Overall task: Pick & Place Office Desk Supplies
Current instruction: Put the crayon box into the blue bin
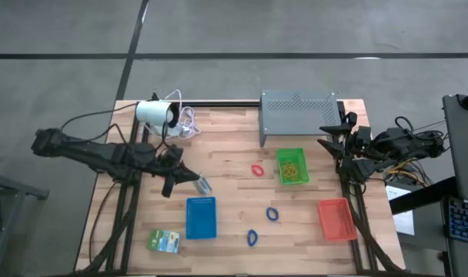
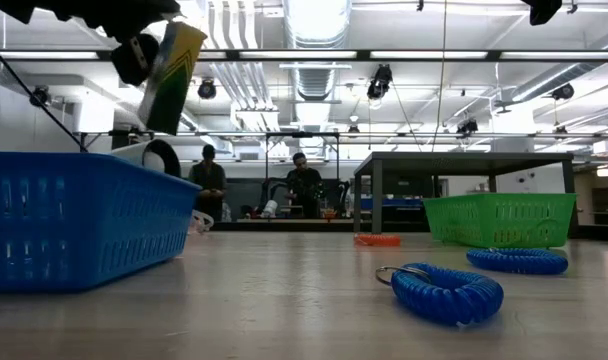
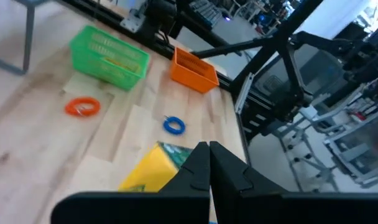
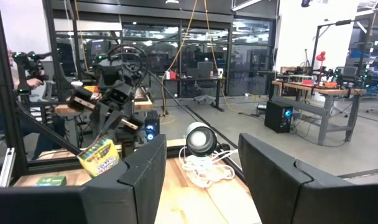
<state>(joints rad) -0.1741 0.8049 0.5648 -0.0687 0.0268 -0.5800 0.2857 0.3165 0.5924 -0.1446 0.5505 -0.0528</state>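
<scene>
My left gripper hangs over the table's left half, just beyond the blue tray, shut on a yellow-and-green packet. The low view shows this packet high above the tray. A second green-and-white packet lies flat near the front left. A red loop and two blue loops lie mid-table. My right gripper waits open at the right edge, with nothing between its fingers. My left gripper holds the packet by its upper end, pinched between the two shut fingers, which hide the exact spot. The fingers come from the table's left, slanting a little downward. The packet hangs tilted below them, lifted clear of table and tray.
A green tray holding yellow rubber bands and a red tray stand on the right half. A grey perforated stand and a white cylinder with coiled cable sit along the far edge. Bare wood lies mid-table.
</scene>
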